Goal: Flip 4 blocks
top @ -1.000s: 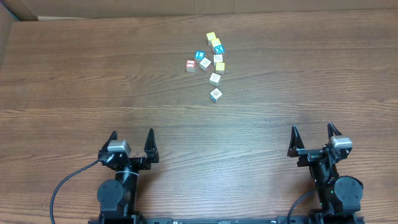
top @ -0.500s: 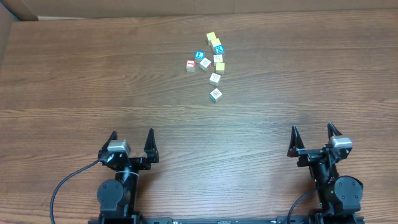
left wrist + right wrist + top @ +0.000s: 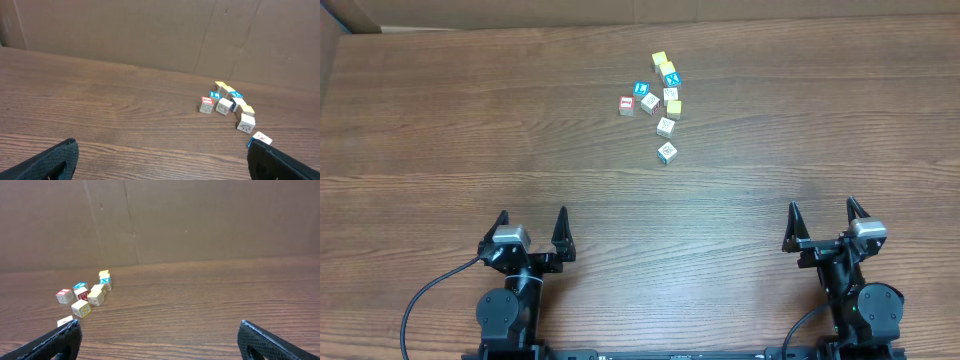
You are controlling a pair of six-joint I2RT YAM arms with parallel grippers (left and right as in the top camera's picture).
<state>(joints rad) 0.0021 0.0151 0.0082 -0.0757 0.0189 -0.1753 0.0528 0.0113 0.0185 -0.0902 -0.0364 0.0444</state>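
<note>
Several small wooden blocks lie in a loose cluster at the far middle of the table. Among them are a reddish-faced block, a blue-faced one with a white letter, and pale cream ones. My left gripper is open at the near left edge, far short of the cluster. Over at the near right, my right gripper is open too. Nothing is between either pair of fingers.
A blue cube marked X and plain yellow cubes sit in the same cluster. A brown cardboard wall stands behind the table. A black cable loops beside the left arm's base.
</note>
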